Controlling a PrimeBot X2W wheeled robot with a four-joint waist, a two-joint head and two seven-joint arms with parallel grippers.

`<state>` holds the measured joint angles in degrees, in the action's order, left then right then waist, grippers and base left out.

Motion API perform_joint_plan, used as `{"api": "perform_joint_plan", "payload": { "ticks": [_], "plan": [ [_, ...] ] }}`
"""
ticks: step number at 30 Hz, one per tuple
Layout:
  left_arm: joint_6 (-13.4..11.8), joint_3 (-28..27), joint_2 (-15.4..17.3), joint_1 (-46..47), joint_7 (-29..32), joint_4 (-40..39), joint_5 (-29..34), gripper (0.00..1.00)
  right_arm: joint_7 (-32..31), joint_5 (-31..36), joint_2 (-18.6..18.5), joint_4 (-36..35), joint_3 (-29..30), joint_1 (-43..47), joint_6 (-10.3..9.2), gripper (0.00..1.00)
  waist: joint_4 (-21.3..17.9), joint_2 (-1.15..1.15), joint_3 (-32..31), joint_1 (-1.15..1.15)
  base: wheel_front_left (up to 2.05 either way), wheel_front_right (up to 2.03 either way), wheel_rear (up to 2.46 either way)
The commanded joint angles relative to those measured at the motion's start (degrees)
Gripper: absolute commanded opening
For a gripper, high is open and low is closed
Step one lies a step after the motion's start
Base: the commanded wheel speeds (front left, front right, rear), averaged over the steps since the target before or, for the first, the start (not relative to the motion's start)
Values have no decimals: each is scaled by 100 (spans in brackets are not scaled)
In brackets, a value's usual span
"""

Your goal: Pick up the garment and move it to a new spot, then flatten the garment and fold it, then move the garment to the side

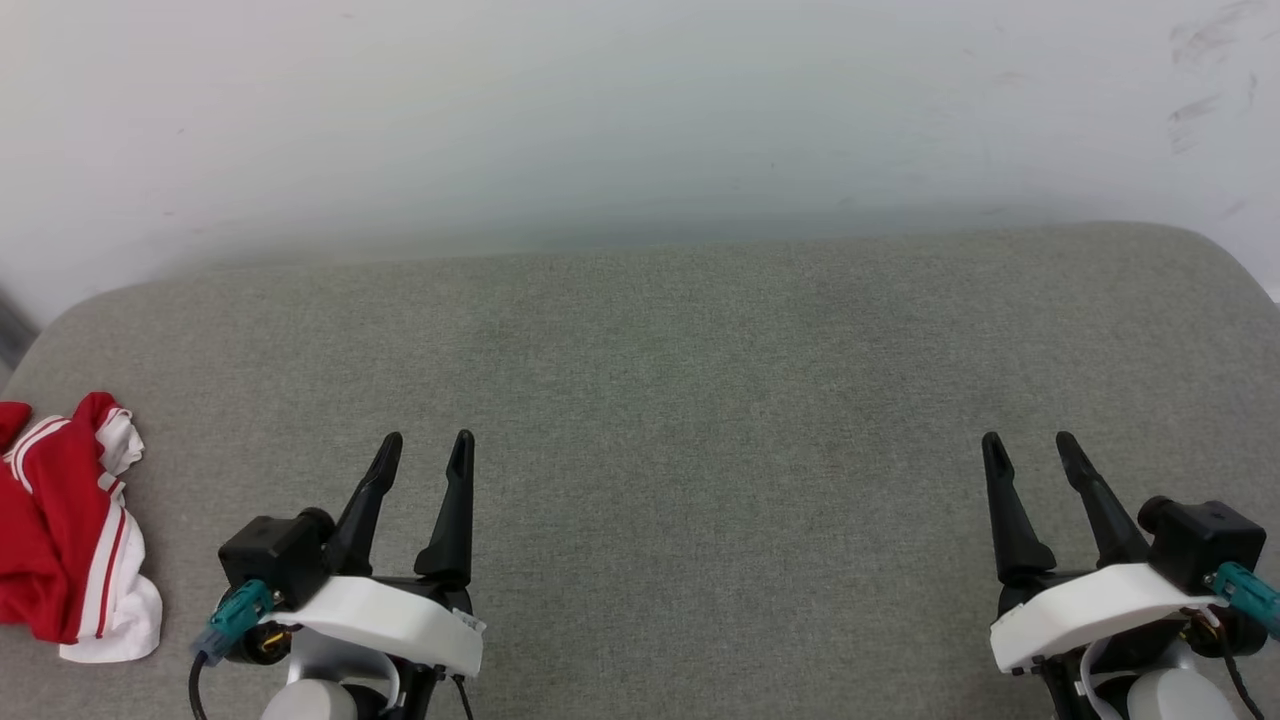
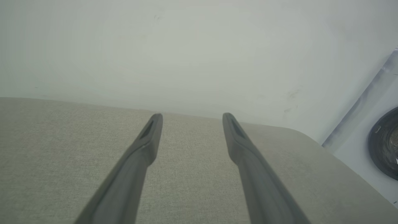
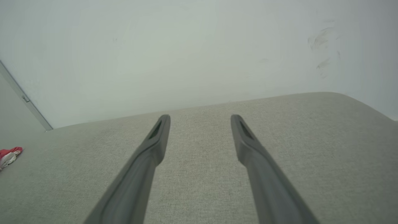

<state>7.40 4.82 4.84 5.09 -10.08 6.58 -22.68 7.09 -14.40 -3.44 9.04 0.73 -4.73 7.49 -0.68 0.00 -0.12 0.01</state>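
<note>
Two grippers, head view: your left gripper (image 1: 428,440) and right gripper (image 1: 1028,440) sit at the near edge, well apart from each other, each with its long dark fingers spread.
Open room, head view: you have a broad stretch of grey padded surface (image 1: 700,400) between and beyond them, running to a far edge with rounded corners.
Garment, head view: the garment (image 1: 60,530) lies bunched at the surface's left edge, near your left gripper but apart from it. It is soft red folds with white fabric and striped trim, partly cut off by the frame.
Backdrop, head view: a pale wall (image 1: 640,120) stands behind the far edge, with scuff marks (image 1: 1200,80) at upper right.
Left wrist view: your fingers stand apart over fine woven fabric. The surface's rounded corner falls away on the right, with a dark round object (image 2: 385,143) beyond it.
Right wrist view: your fingers stand apart over the same weave. The garment (image 3: 9,154) is a small red-and-white heap far left, well away from them.
</note>
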Motion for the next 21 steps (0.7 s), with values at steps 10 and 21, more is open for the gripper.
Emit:
{"api": "perform_joint_plan", "payload": {
  "ticks": [10,21],
  "plan": [
    [14,60,46,10,-165,63,625,100,35,645,37,-100,-11,-69,0,100,-15,0,-2,-1,0,0,0],
    [-37,-16,3,6,-294,185,1134,100,30,1174,55,-130,16,-35,-1,100,-1,0,5,-1,0,0,0]
  ]
}}
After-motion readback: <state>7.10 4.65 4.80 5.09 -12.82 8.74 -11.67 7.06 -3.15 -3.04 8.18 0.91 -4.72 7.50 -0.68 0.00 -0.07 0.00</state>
